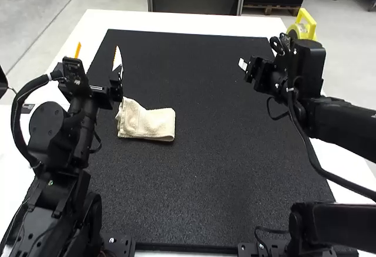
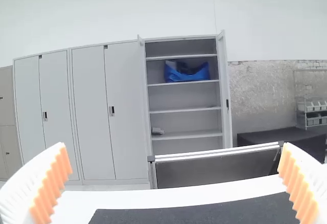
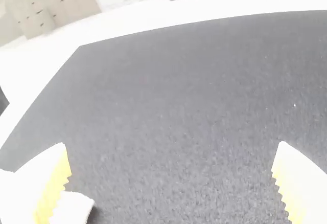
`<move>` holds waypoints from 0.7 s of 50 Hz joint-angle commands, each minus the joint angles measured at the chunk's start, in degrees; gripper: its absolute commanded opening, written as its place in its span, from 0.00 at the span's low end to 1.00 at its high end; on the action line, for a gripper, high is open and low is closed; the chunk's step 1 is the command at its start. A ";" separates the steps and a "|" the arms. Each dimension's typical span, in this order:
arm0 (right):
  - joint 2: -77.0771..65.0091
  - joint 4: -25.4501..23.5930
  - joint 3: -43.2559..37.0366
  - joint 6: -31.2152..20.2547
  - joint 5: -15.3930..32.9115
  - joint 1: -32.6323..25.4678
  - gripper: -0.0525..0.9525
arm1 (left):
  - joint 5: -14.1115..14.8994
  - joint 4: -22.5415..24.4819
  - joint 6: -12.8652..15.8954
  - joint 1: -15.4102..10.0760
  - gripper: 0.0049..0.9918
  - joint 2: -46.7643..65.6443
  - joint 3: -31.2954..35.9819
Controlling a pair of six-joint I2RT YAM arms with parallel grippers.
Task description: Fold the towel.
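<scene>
Cream towel (image 1: 154, 124) was laid folded on the black mat (image 1: 223, 151), near the left gripper (image 1: 98, 51); its fingers and the right gripper's (image 3: 173, 143) were spread wide. Rumpled layers could be dragged loose by low sweeps.

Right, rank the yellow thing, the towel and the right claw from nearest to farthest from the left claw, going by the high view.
1. Towel, on the mat, left side.
2. Right claw, over on the right.
3. Yellow thing, far right, beyond that claw.
</scene>
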 commanded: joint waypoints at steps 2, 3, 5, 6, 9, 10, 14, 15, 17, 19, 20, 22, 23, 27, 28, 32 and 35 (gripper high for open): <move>-2.80 0.97 -1.56 -0.87 0.39 -0.62 0.97 | -0.59 1.18 0.90 0.40 0.97 -0.64 0.06; -3.24 1.14 -1.82 -0.87 0.48 -0.62 0.97 | -0.50 1.61 0.90 0.40 0.97 -0.64 -0.02; -4.30 1.58 -2.44 -0.87 0.57 -0.62 0.97 | -0.24 2.32 0.90 0.22 0.97 -0.64 -0.29; -4.82 1.94 -2.79 -0.87 0.57 -0.62 0.97 | -0.15 2.67 0.90 0.22 0.97 -0.73 -0.38; -6.41 2.90 -3.76 -0.87 0.83 -0.62 0.97 | 0.03 3.55 0.90 0.22 0.97 -0.73 -0.55; -7.29 3.08 -4.11 -1.13 1.10 -0.62 0.97 | 0.03 3.72 0.90 0.13 0.97 -0.82 -0.64; -9.75 3.17 -5.16 -1.93 2.24 -0.62 0.97 | 1.08 4.60 0.81 0.13 0.97 -0.99 -0.90; -10.45 3.25 -5.43 -1.93 2.33 -0.62 0.97 | 1.43 4.69 0.81 0.22 0.97 -0.99 -0.99; -11.59 3.25 -5.86 -2.01 2.59 -0.71 0.97 | 1.70 4.78 0.81 0.22 0.97 -1.17 -0.90; -12.91 3.25 -6.48 -2.01 2.77 -0.62 0.97 | 1.79 4.69 0.81 0.31 0.97 -1.34 -0.99; -13.53 3.25 -6.74 -2.01 2.94 -0.62 0.97 | 1.96 4.69 0.81 0.31 0.97 -1.34 -0.99; -14.58 3.25 -7.18 -2.28 3.56 -0.71 0.97 | 2.75 4.69 0.72 0.31 0.97 -1.34 -0.99; -15.28 3.25 -7.45 -2.28 3.73 -0.62 0.97 | 3.02 4.78 0.72 0.40 0.97 -1.34 -0.99; -18.27 3.78 -8.59 -2.36 4.52 -0.62 0.97 | 3.46 4.78 0.81 0.40 0.97 -1.34 -0.99; -18.80 3.96 -8.76 -2.45 4.79 -0.62 0.97 | 3.63 4.69 0.81 0.40 0.97 -1.34 -0.99; -21.70 4.40 -10.00 -2.98 5.58 -0.88 0.97 | 5.39 5.04 0.64 0.40 0.97 -1.34 -1.25; -23.90 5.19 -10.70 -3.60 7.78 -1.15 0.97 | 6.09 5.13 0.72 0.40 0.97 -1.34 -1.25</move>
